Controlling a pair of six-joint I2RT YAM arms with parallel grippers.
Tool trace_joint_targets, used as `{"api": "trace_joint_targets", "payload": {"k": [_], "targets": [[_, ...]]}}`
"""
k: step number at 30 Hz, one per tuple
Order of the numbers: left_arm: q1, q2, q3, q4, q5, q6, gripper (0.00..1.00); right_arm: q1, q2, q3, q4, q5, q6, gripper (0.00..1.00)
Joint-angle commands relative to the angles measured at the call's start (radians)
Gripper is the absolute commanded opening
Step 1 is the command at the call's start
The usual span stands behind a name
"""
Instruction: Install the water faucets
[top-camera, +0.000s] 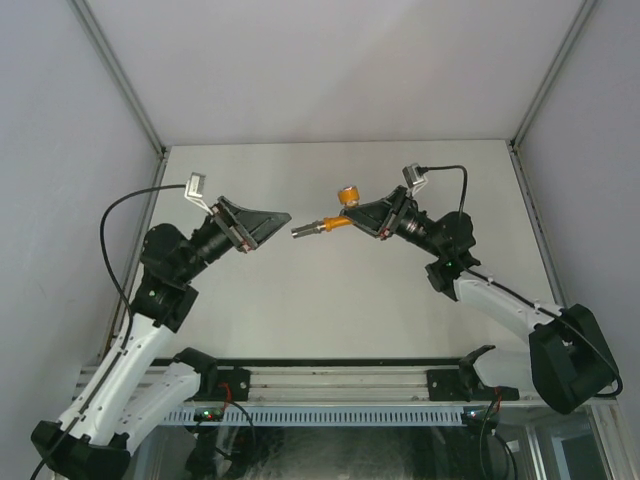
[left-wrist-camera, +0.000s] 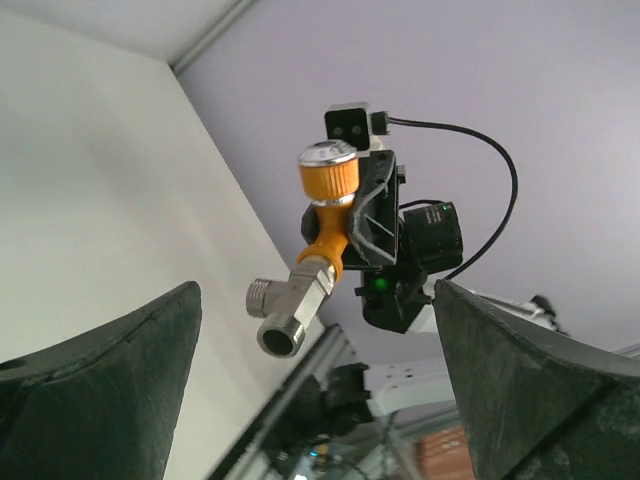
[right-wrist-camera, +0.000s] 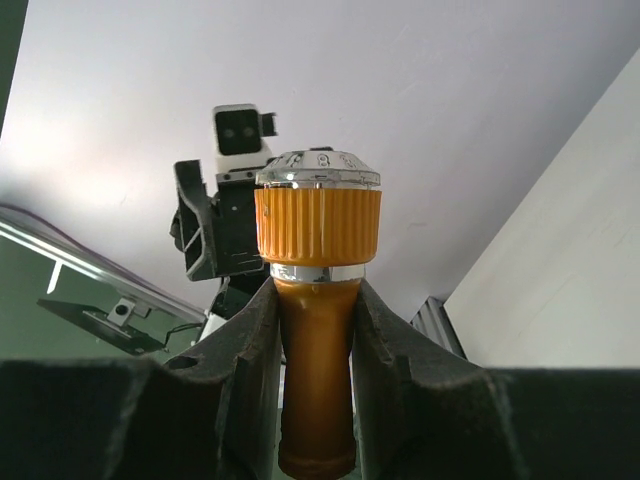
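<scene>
The orange-yellow water faucet (top-camera: 338, 223) hangs in the air over the white table (top-camera: 330, 310), held by my right gripper (top-camera: 372, 218). In the right wrist view the fingers (right-wrist-camera: 245, 380) press on both sides of the faucet's body (right-wrist-camera: 316, 350), just under the ribbed round knob (right-wrist-camera: 318, 225). A grey metal pipe fitting (top-camera: 305, 230) sits on the faucet's end and points at my left gripper (top-camera: 268, 232). That gripper is open and empty. In the left wrist view the faucet (left-wrist-camera: 328, 235) and fitting (left-wrist-camera: 290, 310) float between and beyond the wide-apart fingers (left-wrist-camera: 110, 380).
A metal rail (top-camera: 330, 375) with both arm bases runs along the near edge. Grey enclosure walls and corner posts (top-camera: 120, 80) bound the table on the left, right and back. Each wrist camera's cable (top-camera: 125, 205) loops above its arm.
</scene>
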Motion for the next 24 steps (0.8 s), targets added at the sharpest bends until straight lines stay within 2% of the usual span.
{"api": "trace_joint_targets", "payload": {"k": [1, 5, 8, 12, 18, 22, 24], "targets": [[0.008, -0.008, -0.030, 0.020, 0.004, -0.270, 1.00, -0.003, -0.050, 0.003, 0.063, 0.031, -0.045, 0.00], [0.008, -0.006, -0.031, -0.045, -0.020, -0.310, 1.00, -0.003, -0.058, 0.003, 0.072, 0.032, -0.058, 0.00], [0.007, 0.005, -0.053, -0.051, -0.025, -0.416, 1.00, -0.002, -0.064, 0.003, 0.079, 0.037, -0.078, 0.00], [-0.002, 0.021, -0.097, 0.016, -0.008, -0.537, 0.99, 0.000, -0.061, 0.003, 0.106, 0.042, -0.103, 0.00], [-0.039, 0.041, -0.115, 0.030, -0.032, -0.603, 0.99, 0.000, -0.054, 0.003, 0.143, 0.063, -0.108, 0.00], [-0.058, 0.050, -0.162, 0.146, -0.055, -0.698, 0.95, 0.003, -0.049, 0.004, 0.150, 0.058, -0.118, 0.00], [-0.061, 0.076, -0.151, 0.165, -0.023, -0.714, 0.94, 0.008, -0.047, 0.003, 0.154, 0.056, -0.128, 0.00]]}}
